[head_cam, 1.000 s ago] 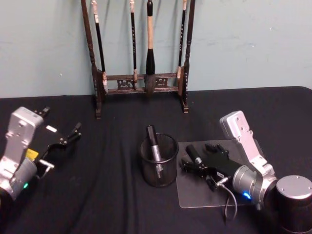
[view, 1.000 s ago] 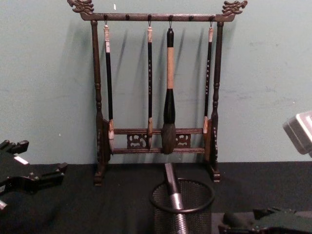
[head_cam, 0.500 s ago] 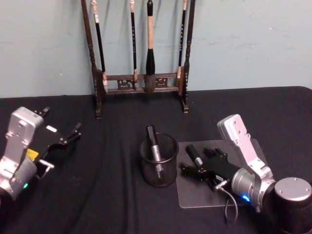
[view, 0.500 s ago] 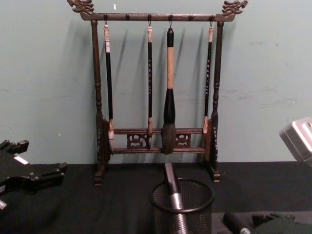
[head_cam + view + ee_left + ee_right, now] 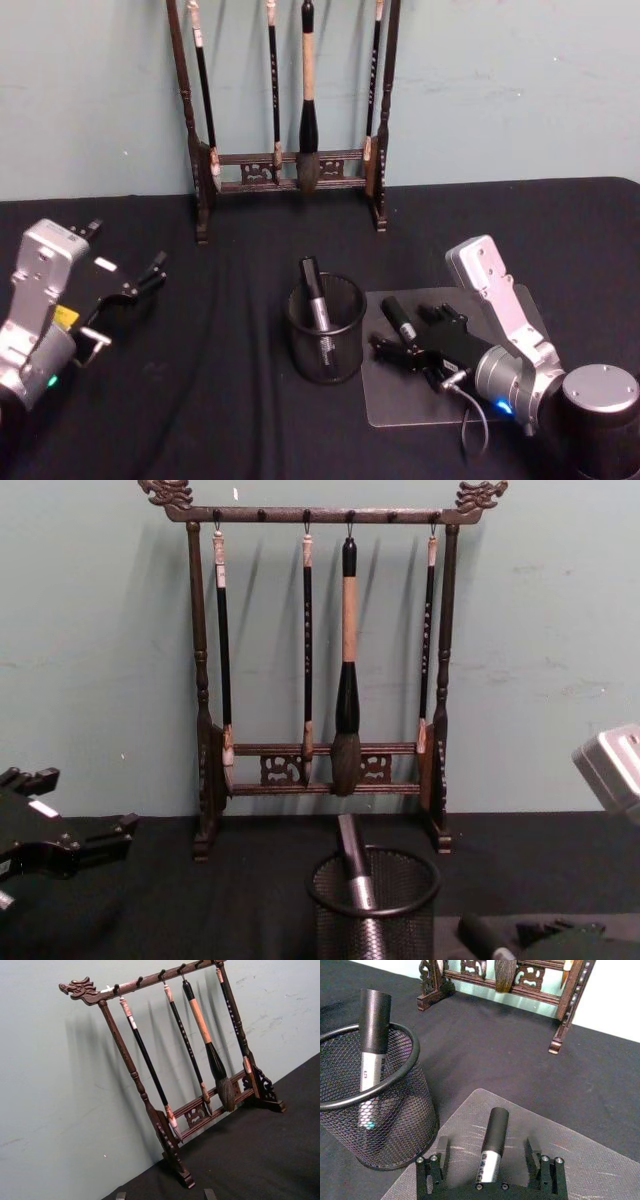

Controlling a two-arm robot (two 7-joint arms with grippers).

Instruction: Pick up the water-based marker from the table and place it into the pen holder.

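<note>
A water-based marker [image 5: 398, 318] with a black cap and silver body lies on a clear mat [image 5: 400, 400], right of the pen holder [image 5: 340, 365]. My right gripper [image 5: 408, 332] is low over the mat, open. In the right wrist view the marker [image 5: 494, 1135] lies between the two fingers [image 5: 440, 1149], apart from both. The black mesh pen holder [image 5: 395, 1125] has another marker [image 5: 374, 1035] leaning in it. My left gripper [image 5: 140, 282] is parked open at the table's left.
A dark wooden rack [image 5: 290, 170] hung with calligraphy brushes stands at the back of the black-covered table, behind the holder. Bare cloth lies between the left arm and the holder. In the chest view the holder [image 5: 340, 935] stands in front of the rack [image 5: 320, 770].
My right gripper has barely moved, and the marker still lies between its open fingers. The left arm has not moved.
</note>
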